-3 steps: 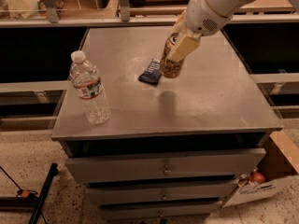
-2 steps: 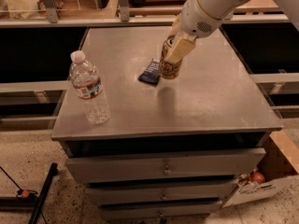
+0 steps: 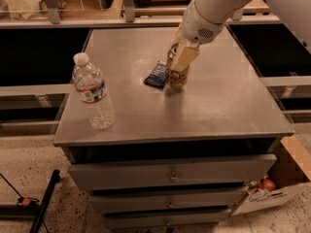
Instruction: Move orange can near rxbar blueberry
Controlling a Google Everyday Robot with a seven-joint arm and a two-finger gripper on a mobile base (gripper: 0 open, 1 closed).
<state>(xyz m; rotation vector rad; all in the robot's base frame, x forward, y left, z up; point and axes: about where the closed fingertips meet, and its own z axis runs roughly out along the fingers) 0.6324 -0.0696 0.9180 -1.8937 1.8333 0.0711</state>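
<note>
The orange can [image 3: 177,75] stands upright on the grey cabinet top [image 3: 218,106], near its middle. My gripper [image 3: 181,62] comes down from the upper right and is opening to let go of the can, with a tan finger [image 3: 184,58] across its front. The rxbar blueberry [image 3: 157,74], a flat dark navy bar, lies just left of the can, almost touching it.
A clear plastic water bottle [image 3: 93,93] with a white cap stands near the front left corner. The cabinet has drawers [image 3: 170,176] below. A cardboard box [image 3: 272,188] sits on the floor at the lower right. Shelving runs behind.
The gripper has lowered the can and shifted it slightly left, from above the surface down onto the cabinet top next to the bar. The bottle and bar have not moved.
</note>
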